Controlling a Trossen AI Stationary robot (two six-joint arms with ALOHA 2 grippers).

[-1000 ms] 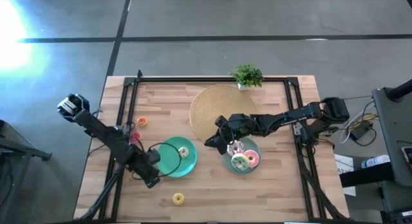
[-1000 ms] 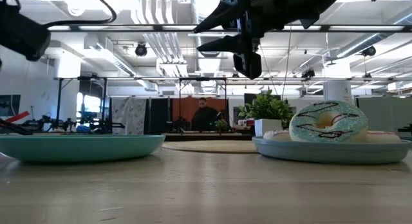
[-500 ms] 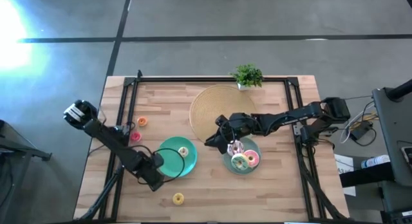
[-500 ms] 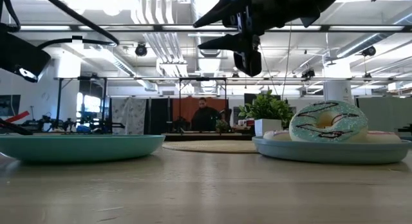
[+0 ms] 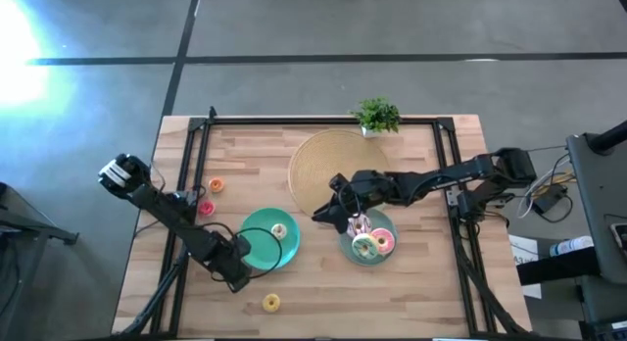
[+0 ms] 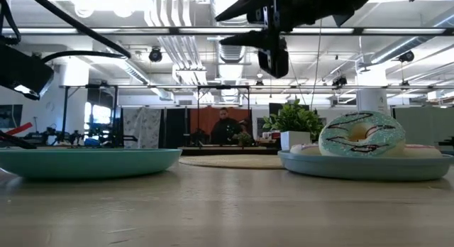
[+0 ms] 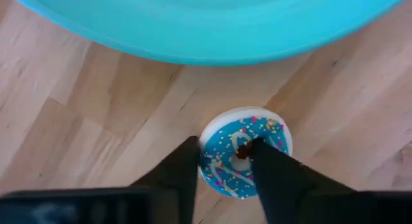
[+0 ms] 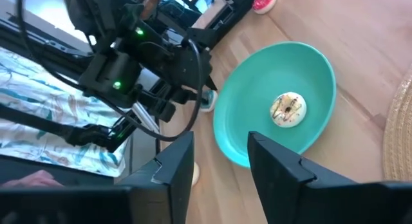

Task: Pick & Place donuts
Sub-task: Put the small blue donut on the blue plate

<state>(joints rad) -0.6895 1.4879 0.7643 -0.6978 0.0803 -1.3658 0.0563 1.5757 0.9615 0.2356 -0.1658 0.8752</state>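
The left gripper (image 7: 222, 161) straddles the blue donut (image 7: 244, 151) at the teal plate (image 5: 257, 251)'s seven o'clock edge, fingers parted, nothing gripped; next: close, lift; the right gripper (image 8: 220, 153) hovers open, empty.

— What do the two arms look like from above?
— Both are dark, near-black, built of slim jointed segments. The left arm (image 5: 181, 221) ends at its outer base in a pale grey-white block, and thin black cables loop beside its lower links. The right arm (image 5: 431, 181) is thicker around its middle joints.
— And close up?
— The left gripper (image 7: 222, 179) has two flat, matte black fingers (image 7: 177, 176) that widen toward a black body. The right gripper (image 8: 219, 161) shows the same black wedge-shaped fingers (image 8: 273, 161). Seen from the right wrist, the left arm's housing carries small green indicator lights and a bundle of black cables.
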